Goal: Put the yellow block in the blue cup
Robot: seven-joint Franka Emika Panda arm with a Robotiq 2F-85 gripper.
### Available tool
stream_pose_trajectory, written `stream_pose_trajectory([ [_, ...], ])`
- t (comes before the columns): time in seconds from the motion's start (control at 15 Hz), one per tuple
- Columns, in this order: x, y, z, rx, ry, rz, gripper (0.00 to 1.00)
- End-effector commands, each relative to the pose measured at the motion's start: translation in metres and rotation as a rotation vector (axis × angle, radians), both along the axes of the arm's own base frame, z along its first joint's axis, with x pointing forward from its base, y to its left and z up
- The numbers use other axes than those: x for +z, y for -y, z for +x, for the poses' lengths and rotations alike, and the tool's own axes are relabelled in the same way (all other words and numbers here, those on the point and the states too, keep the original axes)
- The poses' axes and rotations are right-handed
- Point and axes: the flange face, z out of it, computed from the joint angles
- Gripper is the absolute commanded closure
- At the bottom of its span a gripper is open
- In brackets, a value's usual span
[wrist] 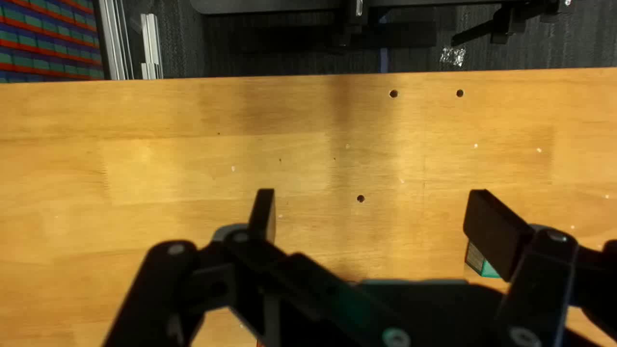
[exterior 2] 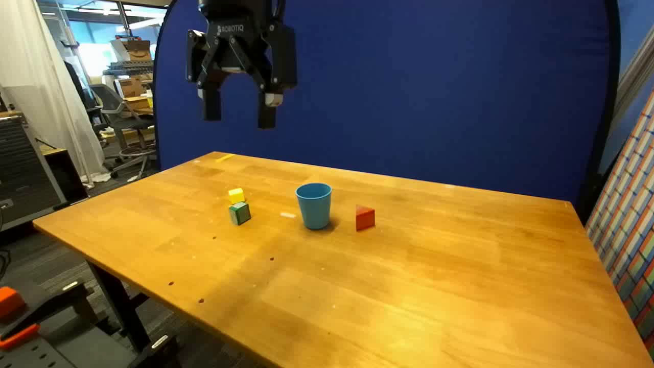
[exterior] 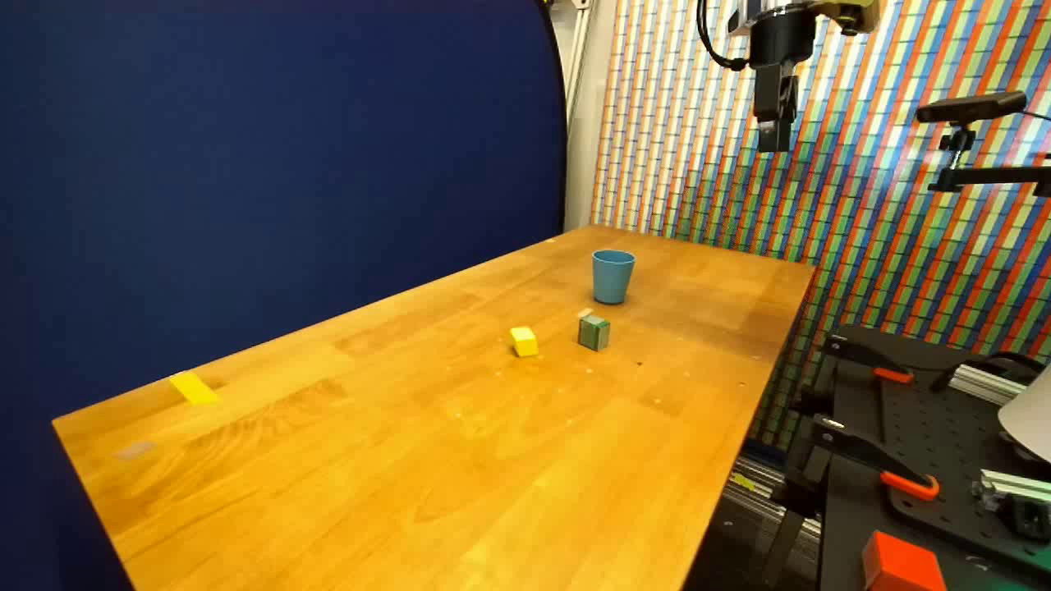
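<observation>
Three blocks plus one blue cup point(exterior 2: 314, 207) on the wooden surface point(exterior 2: 460, 276). Target: the yellow block point(exterior: 524, 341), resting on the surface beside the green block point(exterior: 594, 332), a gap between them, and not in the cup. A red block point(exterior 2: 365, 218) stands on the cup's far side from those two. Should handle as light, stiff, hard to damage; likely smooth faces might slip or spin if caught on a corner. Best hold: two opposite upright faces, about mid-height. The green block is near, so coming down could knock it.

Fingers point(exterior 2: 266, 111) spread wide, nothing between them; pointing straight down, well above the surface in both exterior views. Judged off to the side of the yellow block, not over it. Wrist view looks down at the surface; yellow block not visible there, green block partly hidden behind one finger. Pick not yet done; likely needs a sideways shift, then descent.
</observation>
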Motion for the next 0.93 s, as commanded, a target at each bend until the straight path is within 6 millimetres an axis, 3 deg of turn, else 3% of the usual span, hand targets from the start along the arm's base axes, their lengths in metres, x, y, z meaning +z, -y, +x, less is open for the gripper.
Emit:
stream_pose_trajectory([
  [0.0, 0.002, 0.0, 0.001, 0.0, 0.002, -0.001, 0.0],
  [0.33, 0.001, 0.0, 0.009, -0.014, 0.007, -0.008, 0.0],
  [0.6, -0.063, -0.069, 0.048, 0.133, -0.08, 0.003, 0.0],
  [0.87, -0.125, -0.161, 0.083, 0.324, -0.131, 0.027, 0.0],
])
